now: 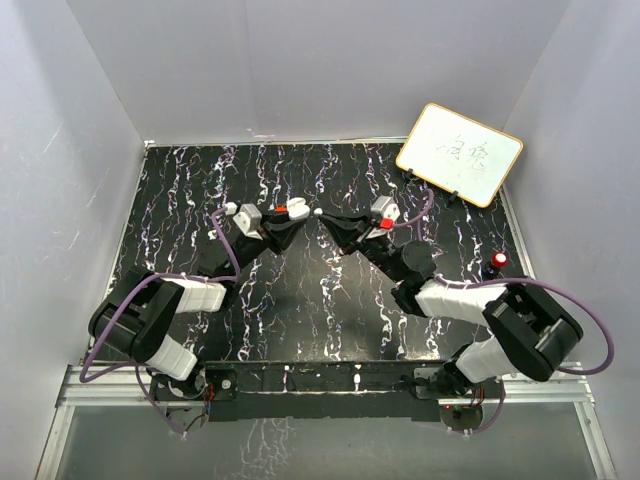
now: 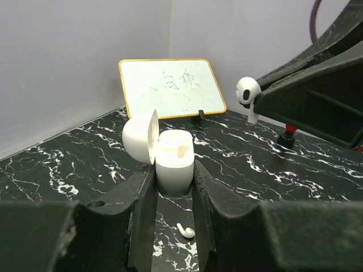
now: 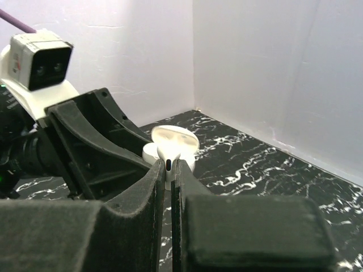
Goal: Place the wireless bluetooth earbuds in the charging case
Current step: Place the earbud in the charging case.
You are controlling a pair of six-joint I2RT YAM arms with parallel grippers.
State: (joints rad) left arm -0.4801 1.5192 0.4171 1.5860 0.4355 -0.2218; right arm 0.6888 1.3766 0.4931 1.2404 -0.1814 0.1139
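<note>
Grips the charging case (image 2: 173,158) upright in the left gripper (image 2: 173,187), closed on its lower body, lid (image 2: 139,137) swung open to the left, mouth facing up. Pinches one white earbud (image 2: 247,93) in the right gripper (image 3: 168,170), closed tight on it, stem hanging roughly straight down. Sits up and right of the mouth in the left wrist view, near but apart. Calls, probably, for sliding across over the mouth, then straight down along the stem. Leaves a second earbud (image 2: 185,230) flat on the table (image 2: 85,164), below the case.

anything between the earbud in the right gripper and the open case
Nothing visible: only open air lies between the small white earbud in the right gripper and the open white plastic charging case in the left gripper.
</note>
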